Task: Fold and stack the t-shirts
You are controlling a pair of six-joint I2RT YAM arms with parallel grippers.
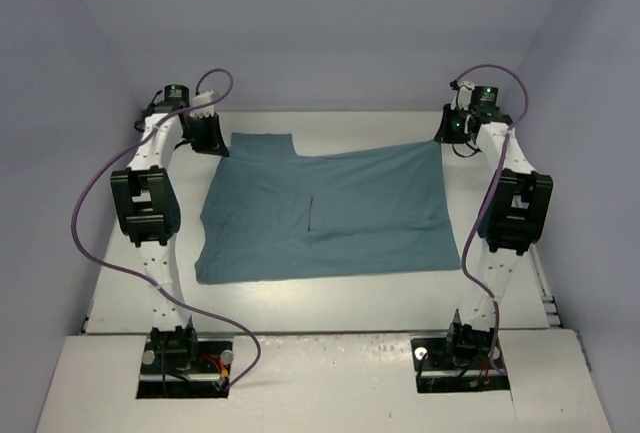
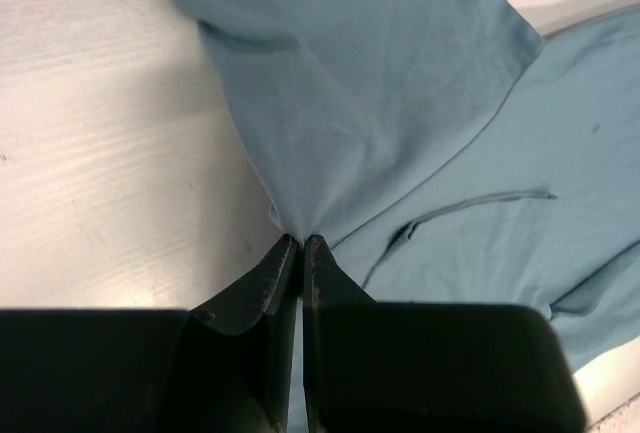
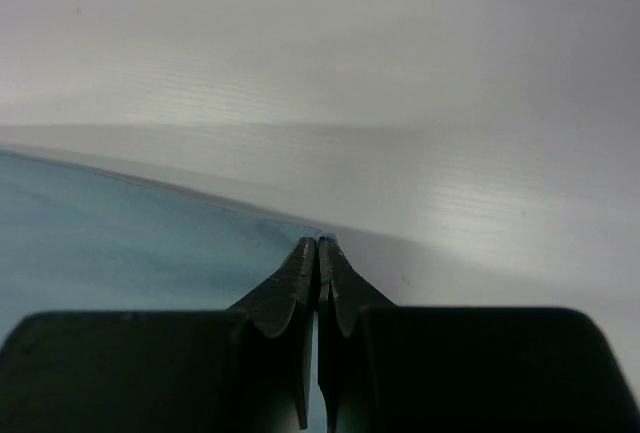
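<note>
Closest to me was the white surface [image 1: 330, 305], with the teal t-shirt [image 1: 330, 215] spread mostly flat across its middle, a bit rumpled on the left. Up at the cloth's back edge, the left claw [image 2: 300, 239] was pinched tight on the far-left corner. Same deal for the right claw [image 3: 318, 243], clamped on the far-right corner.

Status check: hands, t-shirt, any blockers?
Left hand shut on t-shirt edge, far left. Right hand shut on its far right corner. T-shirt lies spread on table. No obstruction seen.
</note>
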